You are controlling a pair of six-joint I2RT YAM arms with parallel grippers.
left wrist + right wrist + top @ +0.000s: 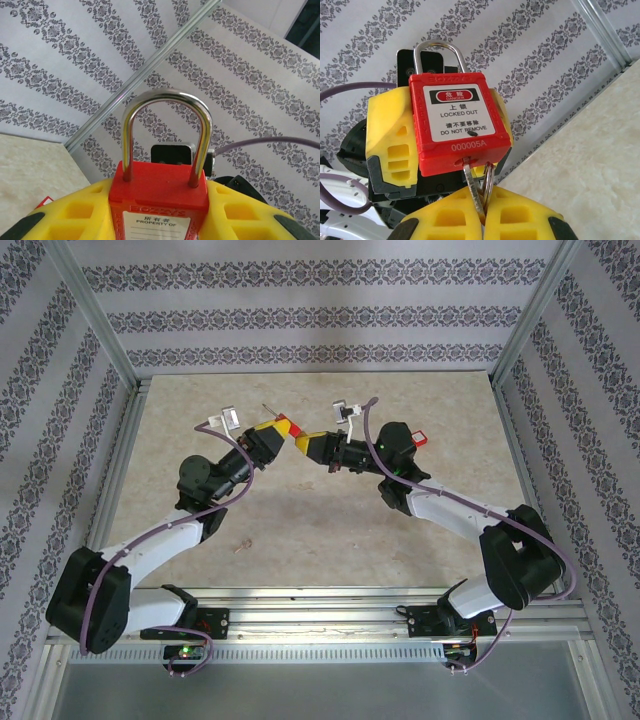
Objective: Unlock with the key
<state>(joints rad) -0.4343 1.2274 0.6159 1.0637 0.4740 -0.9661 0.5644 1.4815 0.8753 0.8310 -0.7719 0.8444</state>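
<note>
Overhead, the left frame post and the patterned wall are partly hidden by the left arm's elbow. The left claw is raised above the rear middle of the tabletop. Its yellow fingers are clamped on the two sides of a red padlock. The padlock is held off the surface, with its label face towards the right wrist camera. Its shackle is at the end far from the key, both legs seated in the body. At the padlock's lower edge the key runs up into the keyway, a ring hanging just beside it. The right claw is pressed together on the key, its fingertips meeting just below the padlock. The two claws are nearly tip to tip, so room between them is slight. In front of them and behind them, the tabletop lies open.
</note>
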